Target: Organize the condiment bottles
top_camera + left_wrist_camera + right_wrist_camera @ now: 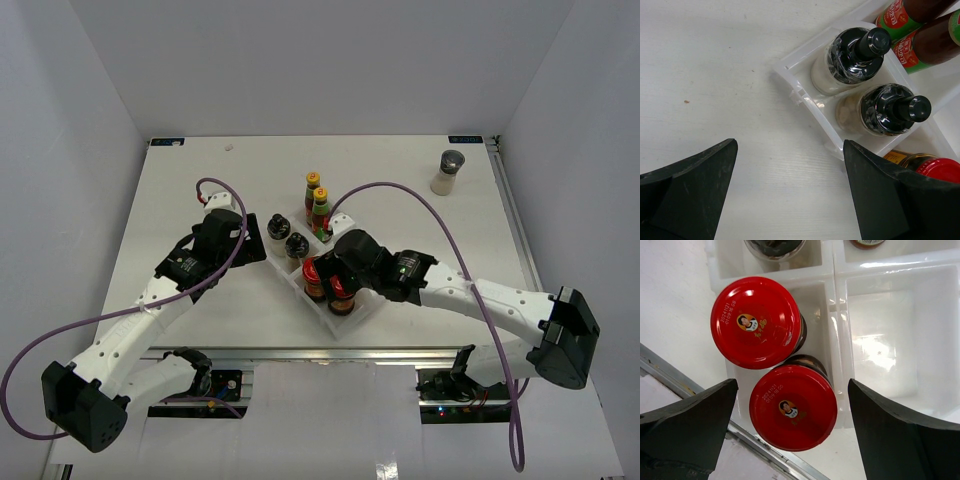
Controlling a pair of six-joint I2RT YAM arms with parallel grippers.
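A clear four-compartment tray [352, 322] sits mid-table. It holds two yellow-capped sauce bottles [319, 203], two pale black-capped bottles [288, 237] and two red-lidded jars [328, 284]. The grey-lidded shaker [449, 171] stands alone at the back right. My left gripper [254, 240] is open and empty over bare table [790, 145], just left of the black-capped bottles [855, 55]. My right gripper [792, 385] is open above the jars, its fingers either side of the nearer red lid [792, 407] without touching it. The second jar [756, 322] stands beside it.
The tray compartment [890, 340] right of the jars holds nothing. The tray's corner [790, 75] lies close to my left fingers. The table's near edge with a metal rail [670, 375] runs just below the jars. White walls enclose the table.
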